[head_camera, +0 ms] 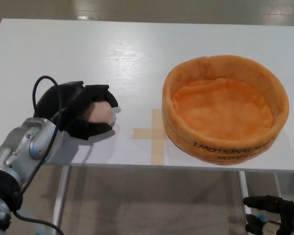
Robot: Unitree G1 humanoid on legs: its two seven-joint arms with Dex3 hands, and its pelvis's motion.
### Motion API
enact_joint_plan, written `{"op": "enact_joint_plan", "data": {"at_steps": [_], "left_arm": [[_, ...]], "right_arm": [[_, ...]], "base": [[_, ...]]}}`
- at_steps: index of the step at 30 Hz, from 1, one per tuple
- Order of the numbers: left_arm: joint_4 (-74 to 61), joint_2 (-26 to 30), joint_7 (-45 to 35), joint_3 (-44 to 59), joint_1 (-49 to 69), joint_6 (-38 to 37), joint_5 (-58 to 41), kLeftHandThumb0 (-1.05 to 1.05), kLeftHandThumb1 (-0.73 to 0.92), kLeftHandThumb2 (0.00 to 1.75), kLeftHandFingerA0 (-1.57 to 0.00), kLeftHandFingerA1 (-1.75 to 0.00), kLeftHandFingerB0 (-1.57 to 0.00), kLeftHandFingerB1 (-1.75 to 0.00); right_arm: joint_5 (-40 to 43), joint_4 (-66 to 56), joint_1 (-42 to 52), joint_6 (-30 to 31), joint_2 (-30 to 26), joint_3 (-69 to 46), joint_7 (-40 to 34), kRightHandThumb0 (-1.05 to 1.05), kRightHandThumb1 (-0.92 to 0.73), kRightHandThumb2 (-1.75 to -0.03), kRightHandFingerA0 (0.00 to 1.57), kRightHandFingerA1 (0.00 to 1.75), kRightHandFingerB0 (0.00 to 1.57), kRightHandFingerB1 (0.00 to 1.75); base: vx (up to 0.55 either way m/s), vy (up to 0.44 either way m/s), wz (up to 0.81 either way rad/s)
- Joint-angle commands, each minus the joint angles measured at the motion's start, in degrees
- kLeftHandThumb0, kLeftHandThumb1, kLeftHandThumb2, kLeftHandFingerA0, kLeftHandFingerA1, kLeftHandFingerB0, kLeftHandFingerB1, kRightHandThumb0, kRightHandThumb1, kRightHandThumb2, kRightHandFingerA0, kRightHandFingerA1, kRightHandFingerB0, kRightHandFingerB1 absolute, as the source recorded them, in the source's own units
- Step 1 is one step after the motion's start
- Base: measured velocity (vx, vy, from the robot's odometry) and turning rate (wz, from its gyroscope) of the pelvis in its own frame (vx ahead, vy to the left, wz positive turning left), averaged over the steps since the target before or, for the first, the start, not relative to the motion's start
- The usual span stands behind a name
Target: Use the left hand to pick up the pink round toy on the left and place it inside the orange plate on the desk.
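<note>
Pink toy: soft, rounded plush, lower left of the frame, resting on the counter.
Left robot hand: black, thick fingers wrapped around the toy, gripping it.
Orange plate: plush round basin with raised padded rim, right of frame, empty.
Right robot hand: lower right corner, below the counter edge, fingers apart.
Counter: smooth white, tan tape cross.

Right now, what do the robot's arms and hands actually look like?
The left robot hand is black, with thick, blocky fingers. It sits on a rounded silver-grey metal forearm, and a thin black cable loops over its wrist. The right robot hand is black too; its arm is out of view.
</note>
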Motion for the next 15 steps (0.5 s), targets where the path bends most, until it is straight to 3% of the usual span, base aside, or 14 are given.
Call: {"op": "enact_joint_plan", "data": {"at_steps": [1, 2, 5, 6, 9, 10, 11, 12, 15], "left_arm": [[-2.86, 0.62, 2.61, 2.16, -1.48, -2.84, 0.37, -0.30, 0.79, 0.62, -0.67, -1.67, -0.61, -1.39], [-4.64, 1.13, 2.58, 2.96, -2.07, -3.53, 0.08, -0.28, 0.74, 0.65, -0.72, -1.56, -0.75, -1.05], [-9.22, 2.04, 1.70, 4.87, -3.50, -3.91, -0.53, -0.28, 0.77, 0.62, -0.73, -1.57, -0.70, -1.09], [-10.74, 1.98, 1.00, 5.76, -3.88, -3.70, -1.05, -0.29, 0.74, 0.63, -0.71, -1.62, -0.65, -1.36], [-12.56, 1.60, 0.30, 6.77, -4.99, -3.83, -1.62, -0.30, 0.75, 0.62, -0.68, -1.65, -0.64, -1.27], [-13.87, 0.80, 0.03, 7.05, -7.03, -3.95, -1.52, -0.42, 0.57, 0.90, -0.98, -1.32, -0.71, -1.16], [-15.26, -0.15, -0.25, 7.27, -9.29, -4.01, -1.24, -0.42, 0.57, 0.90, -0.98, -1.32, -0.71, -1.16], [-15.65, -0.52, -0.79, 7.18, -9.97, -3.67, -1.17, -0.32, 0.75, 0.64, -0.70, -1.63, -0.80, -0.94], [-15.95, -1.39, -2.35, 7.13, -11.29, -3.59, -1.45, -0.32, 0.75, 0.64, -0.71, -1.62, -0.79, -1.00]], "right_arm": [[0.52, 0.37, 0.06, 0.16, -0.17, -0.33, 0.34, -0.20, -0.61, -0.58, 0.78, 0.56, 0.68, 0.50], [0.57, 0.38, 0.05, 0.19, -0.15, -0.39, 0.37, -0.20, -0.61, -0.58, 0.79, 0.56, 0.68, 0.50], [0.85, 0.39, -0.17, 0.42, -0.17, -0.67, 0.52, -0.20, -0.61, -0.57, 0.78, 0.56, 0.69, 0.51], [0.87, 0.41, -0.23, 0.45, -0.22, -0.73, 0.59, -0.20, -0.61, -0.57, 0.78, 0.56, 0.68, 0.51], [0.60, 0.42, -0.20, 0.36, -0.27, -0.57, 0.50, -0.20, -0.62, -0.58, 0.78, 0.55, 0.69, 0.51], [0.41, 0.40, -0.22, 0.37, -0.27, -0.45, 0.34, -0.21, -0.61, -0.58, 0.79, 0.55, 0.70, 0.51], [0.22, 0.39, -0.25, 0.39, -0.26, -0.34, 0.16, -0.21, -0.61, -0.58, 0.79, 0.55, 0.70, 0.51], [0.19, 0.40, -0.25, 0.33, -0.26, -0.32, 0.18, -0.21, -0.62, -0.58, 0.78, 0.56, 0.69, 0.51], [0.20, 0.44, -0.26, 0.27, -0.19, -0.32, 0.20, -0.21, -0.61, -0.57, 0.78, 0.55, 0.69, 0.51]], "base": [[0.00, 0.000, 0.00], [0.00, 0.000, 0.00], [0.00, 0.000, 0.00], [0.00, 0.000, 0.00], [0.00, 0.000, 0.00], [0.00, 0.000, 0.00], [0.00, 0.000, 0.00], [0.00, 0.000, 0.00], [0.00, 0.000, 0.00]]}}
